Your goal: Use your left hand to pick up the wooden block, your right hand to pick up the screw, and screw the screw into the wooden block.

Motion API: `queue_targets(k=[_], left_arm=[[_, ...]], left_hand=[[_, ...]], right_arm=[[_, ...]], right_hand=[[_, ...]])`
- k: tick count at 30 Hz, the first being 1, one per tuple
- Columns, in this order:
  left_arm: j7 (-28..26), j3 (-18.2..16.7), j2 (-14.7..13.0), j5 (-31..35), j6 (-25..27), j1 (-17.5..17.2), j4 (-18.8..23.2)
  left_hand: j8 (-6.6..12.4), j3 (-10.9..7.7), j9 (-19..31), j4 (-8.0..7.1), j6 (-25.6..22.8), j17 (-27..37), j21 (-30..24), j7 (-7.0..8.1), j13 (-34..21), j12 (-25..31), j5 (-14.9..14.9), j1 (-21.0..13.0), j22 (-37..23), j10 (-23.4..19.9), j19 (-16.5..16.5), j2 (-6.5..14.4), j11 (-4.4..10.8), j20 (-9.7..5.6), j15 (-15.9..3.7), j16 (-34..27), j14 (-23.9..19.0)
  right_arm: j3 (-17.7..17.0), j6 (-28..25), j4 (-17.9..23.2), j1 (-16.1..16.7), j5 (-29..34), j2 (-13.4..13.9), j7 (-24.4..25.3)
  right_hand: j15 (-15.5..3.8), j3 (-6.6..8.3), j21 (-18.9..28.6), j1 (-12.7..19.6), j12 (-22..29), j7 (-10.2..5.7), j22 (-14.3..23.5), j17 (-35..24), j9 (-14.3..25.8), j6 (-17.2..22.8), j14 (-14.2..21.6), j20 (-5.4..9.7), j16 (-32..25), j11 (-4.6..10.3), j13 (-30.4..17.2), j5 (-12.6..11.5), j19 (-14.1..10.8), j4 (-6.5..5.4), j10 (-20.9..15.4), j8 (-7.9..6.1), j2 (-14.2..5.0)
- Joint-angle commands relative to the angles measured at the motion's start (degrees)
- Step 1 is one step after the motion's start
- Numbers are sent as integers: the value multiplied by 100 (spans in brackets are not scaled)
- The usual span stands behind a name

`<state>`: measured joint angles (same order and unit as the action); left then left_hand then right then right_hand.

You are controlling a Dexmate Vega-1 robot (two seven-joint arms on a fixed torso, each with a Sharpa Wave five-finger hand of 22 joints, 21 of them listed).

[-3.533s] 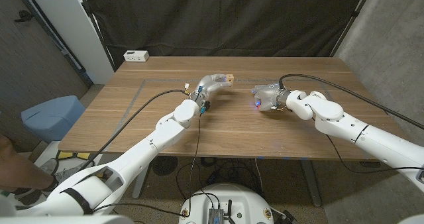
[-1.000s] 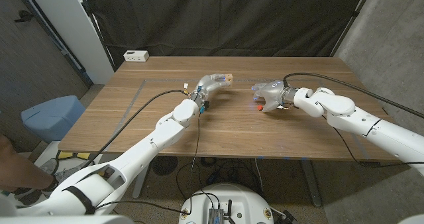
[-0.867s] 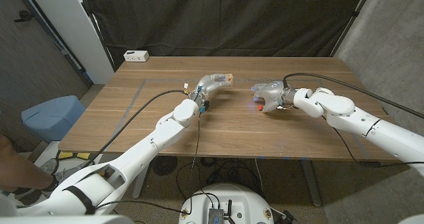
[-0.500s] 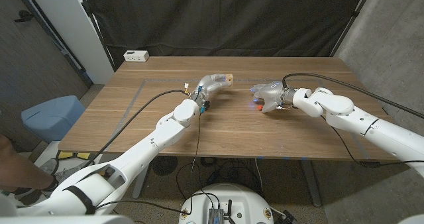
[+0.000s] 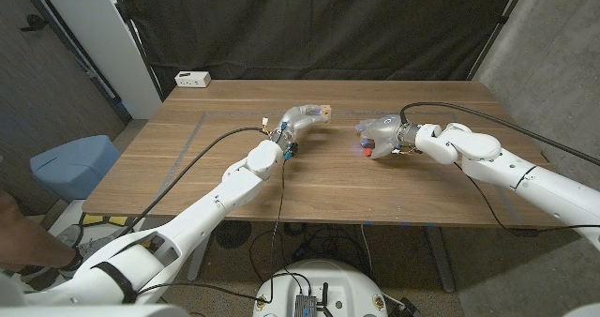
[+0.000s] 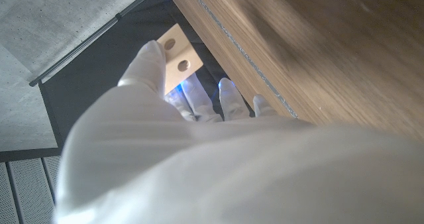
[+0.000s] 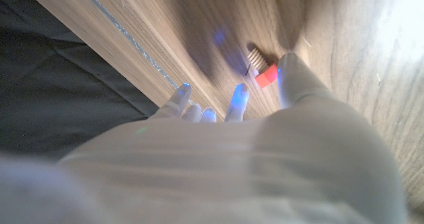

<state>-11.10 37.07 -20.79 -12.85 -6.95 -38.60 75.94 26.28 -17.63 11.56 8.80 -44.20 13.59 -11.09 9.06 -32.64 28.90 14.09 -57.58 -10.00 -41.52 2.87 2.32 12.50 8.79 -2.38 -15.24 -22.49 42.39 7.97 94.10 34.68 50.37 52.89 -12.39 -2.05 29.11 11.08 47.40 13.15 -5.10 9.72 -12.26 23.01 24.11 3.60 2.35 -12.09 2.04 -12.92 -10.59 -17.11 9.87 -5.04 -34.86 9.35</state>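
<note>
My left hand [image 5: 300,119] holds a small pale wooden block [image 5: 325,110] well above the table's far middle. In the left wrist view the block [image 6: 175,54] shows two round holes and is pinched between the fingers [image 6: 143,67]. My right hand [image 5: 381,132] hovers low over the table to the right of the block, fingers spread and holding nothing. The screw [image 5: 367,151], with a red head, lies on the wood under it. In the right wrist view the screw [image 7: 260,68] rests on the table beside the thumb tip [image 7: 291,70]; whether they touch is unclear.
A white power strip [image 5: 192,78] sits at the table's far left corner. Black cables [image 5: 211,148] run along both arms over the wooden table [image 5: 337,181]. A blue bin [image 5: 73,162] stands left of the table. A dark curtain hangs behind.
My right forearm has shifted only slightly since the earliest frame, while the hand stays over the screw. The left hand and block have not moved.
</note>
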Motion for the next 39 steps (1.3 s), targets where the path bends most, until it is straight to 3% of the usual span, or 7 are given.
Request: queue_targets(k=[1, 20, 39], left_arm=[[-17, 18, 36, 7, 0, 11, -33], [-25, 30, 39, 7, -14, -19, -2], [-39, 37, 15, 19, 70, -45, 89]], left_hand=[[71, -34, 68, -37, -158, 18, -32, 40, -4, 41, 41, 79, -26, -70, 5, 125, -3, 14, -523, 16, -41], [73, -32, 68, -33, -168, 11, -33, 40, -16, 22, 50, 87, -26, -83, 10, 124, -4, 3, -525, 32, -46], [71, -31, 68, -38, -171, 13, -29, 38, -29, -2, 59, 97, -26, -92, 2, 145, -4, 16, -514, 40, -55]], right_arm=[[21, 73, -82, -35, -62, -15, 48], [92, 143, -180, -95, -77, -98, 122], [137, 239, -270, -173, -71, -118, 144]], right_hand=[[-216, 26, 37, 70, 54, 7, 9, -18, 21, 97, 40, 80, -24, -6, -23, 3, -53, -8, -82, -79, -15], [-249, 72, 34, 162, 69, 5, 7, -29, 70, 493, 110, 123, -23, 7, -28, -11, -122, -3, -191, -332, -51], [-279, 126, 35, 246, 98, -28, 3, -44, 119, 664, 179, 214, -32, 13, -30, -34, -196, -7, -326, -486, -93]])
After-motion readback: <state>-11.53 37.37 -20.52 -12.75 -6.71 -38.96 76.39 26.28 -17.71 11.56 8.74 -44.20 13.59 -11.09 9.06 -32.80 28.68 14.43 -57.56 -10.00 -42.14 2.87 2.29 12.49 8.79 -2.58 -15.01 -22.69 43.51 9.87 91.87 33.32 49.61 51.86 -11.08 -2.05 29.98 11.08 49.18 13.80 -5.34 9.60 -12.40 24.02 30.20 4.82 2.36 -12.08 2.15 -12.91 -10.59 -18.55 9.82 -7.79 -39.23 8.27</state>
